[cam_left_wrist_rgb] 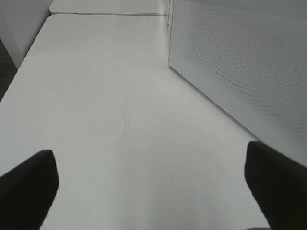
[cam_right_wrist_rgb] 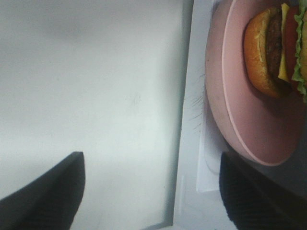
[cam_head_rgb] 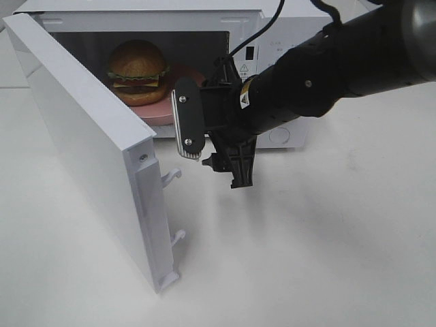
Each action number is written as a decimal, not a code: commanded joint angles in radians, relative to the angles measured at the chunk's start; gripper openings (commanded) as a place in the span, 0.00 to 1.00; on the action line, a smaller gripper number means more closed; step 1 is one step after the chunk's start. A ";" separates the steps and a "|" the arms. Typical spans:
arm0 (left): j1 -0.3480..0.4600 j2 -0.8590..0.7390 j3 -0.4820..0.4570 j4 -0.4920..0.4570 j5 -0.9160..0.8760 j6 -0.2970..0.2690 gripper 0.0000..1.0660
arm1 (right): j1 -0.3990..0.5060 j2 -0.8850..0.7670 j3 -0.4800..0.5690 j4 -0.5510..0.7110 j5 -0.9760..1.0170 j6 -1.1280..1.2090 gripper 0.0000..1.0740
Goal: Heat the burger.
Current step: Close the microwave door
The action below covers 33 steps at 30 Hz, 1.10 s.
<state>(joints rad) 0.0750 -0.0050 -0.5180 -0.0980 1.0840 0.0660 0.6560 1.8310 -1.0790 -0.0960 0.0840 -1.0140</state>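
Observation:
The burger [cam_head_rgb: 138,68] has a glossy brown bun, green lettuce and dark layers. It stands on a pink plate [cam_head_rgb: 162,110] inside the open white microwave [cam_head_rgb: 279,139]. My right gripper [cam_head_rgb: 212,146] hovers just outside the oven's opening, turned on its side, open and holding nothing. The right wrist view shows the burger [cam_right_wrist_rgb: 267,52] and the plate [cam_right_wrist_rgb: 249,120] on the oven floor, beyond my open right gripper [cam_right_wrist_rgb: 153,191]. In its own wrist view my left gripper [cam_left_wrist_rgb: 151,187] is open over bare table; it does not show in the high view.
The microwave door [cam_head_rgb: 88,143] swings out wide to the front left, its latch hooks facing the right arm. The door's outer face [cam_left_wrist_rgb: 249,62] rises beside my left gripper. A white table [cam_head_rgb: 327,245] stretches in front of and to the right of the oven.

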 commanded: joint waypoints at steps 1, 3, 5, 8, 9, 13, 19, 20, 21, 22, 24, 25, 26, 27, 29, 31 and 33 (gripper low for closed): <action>0.001 -0.005 0.000 -0.001 -0.012 -0.002 0.92 | -0.002 -0.076 0.076 0.005 -0.017 0.027 0.71; 0.001 -0.005 0.000 -0.001 -0.012 -0.002 0.92 | -0.002 -0.107 0.111 0.011 -0.016 0.042 0.71; 0.001 -0.005 0.000 -0.001 -0.012 -0.002 0.92 | -0.002 -0.126 0.131 0.011 -0.015 0.056 0.71; 0.001 -0.005 0.000 -0.001 -0.012 -0.002 0.92 | -0.002 -0.200 0.207 0.011 -0.015 0.120 0.70; 0.001 -0.005 0.000 -0.001 -0.012 -0.002 0.92 | -0.002 -0.220 0.225 0.011 -0.015 0.137 0.70; 0.001 -0.005 0.000 -0.001 -0.012 -0.002 0.92 | -0.002 -0.278 0.275 0.011 -0.012 0.185 0.70; 0.001 -0.005 0.000 -0.001 -0.012 -0.002 0.92 | -0.002 -0.432 0.378 0.011 0.012 0.348 0.70; 0.001 -0.005 0.000 -0.001 -0.012 -0.002 0.92 | -0.002 -0.479 0.393 0.011 0.046 0.409 0.70; 0.001 -0.005 0.000 -0.001 -0.012 -0.002 0.92 | -0.002 -0.479 0.393 0.011 0.046 0.409 0.70; 0.001 -0.005 0.000 -0.001 -0.012 -0.002 0.92 | -0.002 -0.504 0.399 0.011 0.060 0.437 0.70; 0.001 -0.005 0.000 -0.001 -0.012 -0.002 0.92 | -0.002 -0.554 0.406 0.011 0.111 0.515 0.70; 0.001 -0.005 0.000 -0.001 -0.012 -0.002 0.92 | -0.002 -0.574 0.406 0.011 0.135 0.557 0.70; 0.001 -0.005 0.000 -0.001 -0.012 -0.002 0.92 | -0.002 -0.618 0.406 0.011 0.191 0.632 0.70; 0.001 -0.005 0.000 -0.001 -0.012 -0.002 0.92 | -0.002 -0.618 0.406 0.011 0.191 0.632 0.70; 0.001 -0.005 0.000 -0.001 -0.012 -0.002 0.92 | -0.002 -0.636 0.406 0.011 0.223 0.674 0.70; 0.001 -0.005 0.000 -0.001 -0.012 -0.002 0.92 | -0.002 -0.700 0.406 0.011 0.324 0.792 0.70; 0.001 -0.005 0.000 -0.001 -0.012 -0.002 0.92 | -0.002 -0.740 0.406 0.011 0.388 0.869 0.70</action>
<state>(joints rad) 0.0750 -0.0050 -0.5180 -0.0980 1.0840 0.0660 0.6560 1.1050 -0.6780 -0.0880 0.4440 -0.1820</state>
